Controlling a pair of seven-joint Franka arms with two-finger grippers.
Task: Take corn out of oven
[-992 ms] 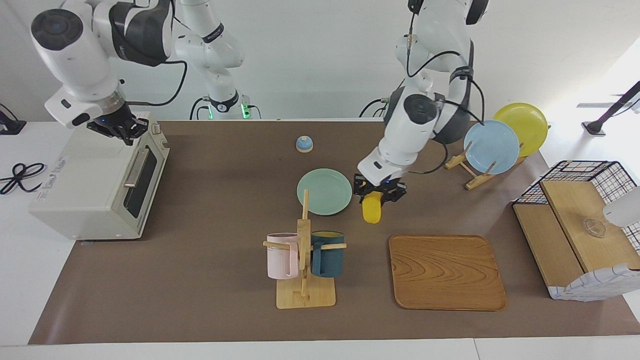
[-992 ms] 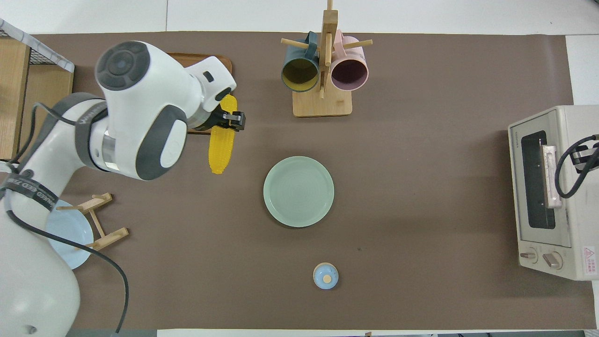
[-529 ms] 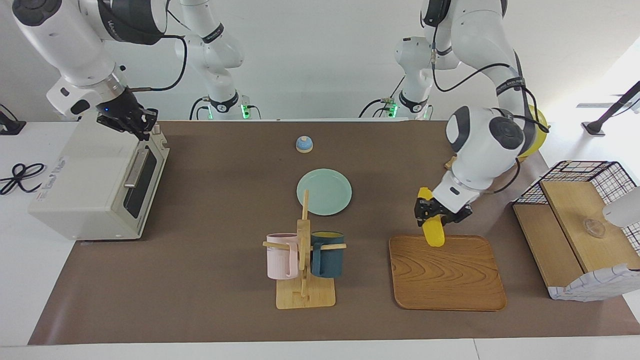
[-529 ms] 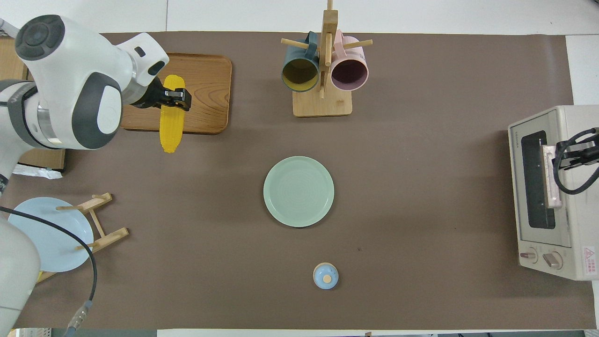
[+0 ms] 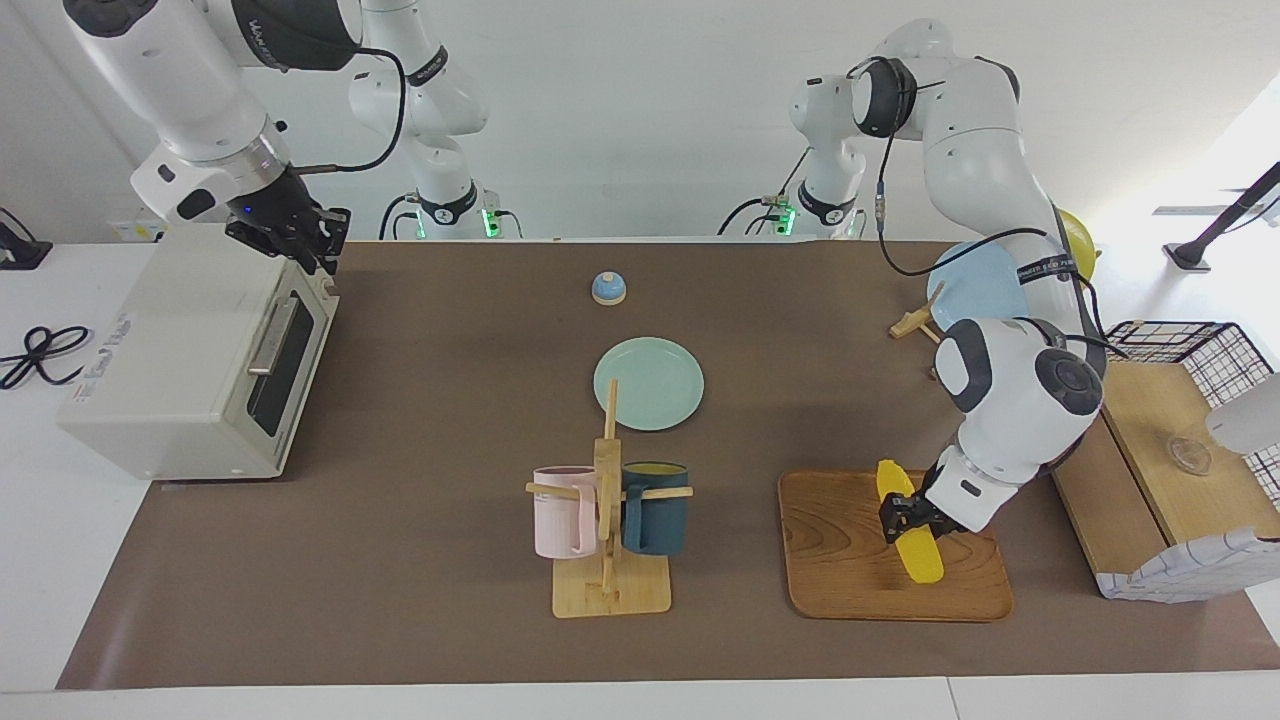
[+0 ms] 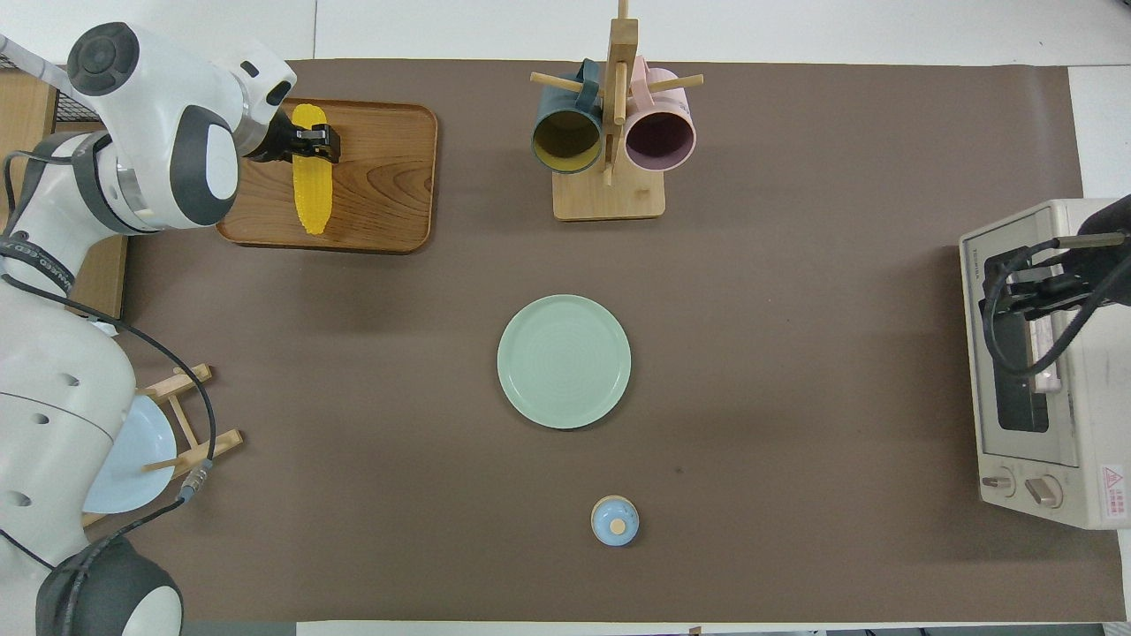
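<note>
Since a moment ago the left gripper (image 5: pixel 908 521) has carried the corn (image 5: pixel 911 538) from beside the green plate (image 5: pixel 648 383) to the wooden tray (image 5: pixel 850 550), fingers clamped across the cob's upper half. Its long axis runs toward the robots. Over the closed oven (image 5: pixel 190 360), the right gripper (image 5: pixel 300 240) has drifted off the handle; its fingers are opening.

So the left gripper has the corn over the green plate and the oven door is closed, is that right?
Not quite. The left gripper has the corn over the wooden tray, not the green plate, which sits bare nearer the robots. Both views show this. The oven door is closed, as you said.
</note>
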